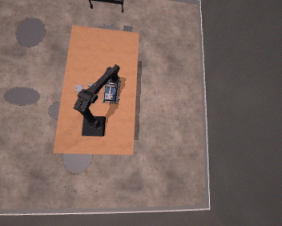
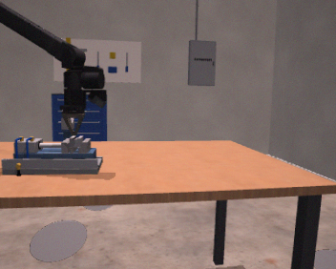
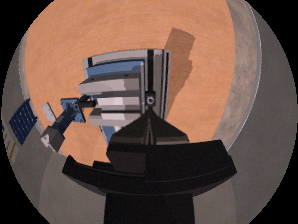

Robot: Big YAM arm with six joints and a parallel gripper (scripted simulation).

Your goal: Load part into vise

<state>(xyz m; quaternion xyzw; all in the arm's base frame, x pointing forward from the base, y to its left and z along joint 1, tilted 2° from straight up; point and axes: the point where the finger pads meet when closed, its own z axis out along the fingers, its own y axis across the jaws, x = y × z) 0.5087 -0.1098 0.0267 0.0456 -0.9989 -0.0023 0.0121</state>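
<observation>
Grey and shiny like metal, the part lies in the vise, as the middle one of three pale blocks. Its long axis runs the same way as the two blocks beside it, across the vise, and it looks flat, not tipped up. (The blocks look a lot alike, so it takes a careful look.) I cannot tell if its slot faces up, or if its side and end really touch what they should.

The black arm reaches out over the vise. In the side view it slopes down from the top left, then bends at the wrist, so the gripper points straight down. The tips hang just over the vise's blocks, and in the wrist view they are near the ends of those blocks. I cannot tell if they touch anything. The jaws are narrow, pressed together, with nothing held in them.

The vise sits on the orange-brown counter. Far behind the vise, a grey box on the wall has a small row of dark marks on its front, too tiny to read. I can read no brand name on the vise or the arm.
</observation>
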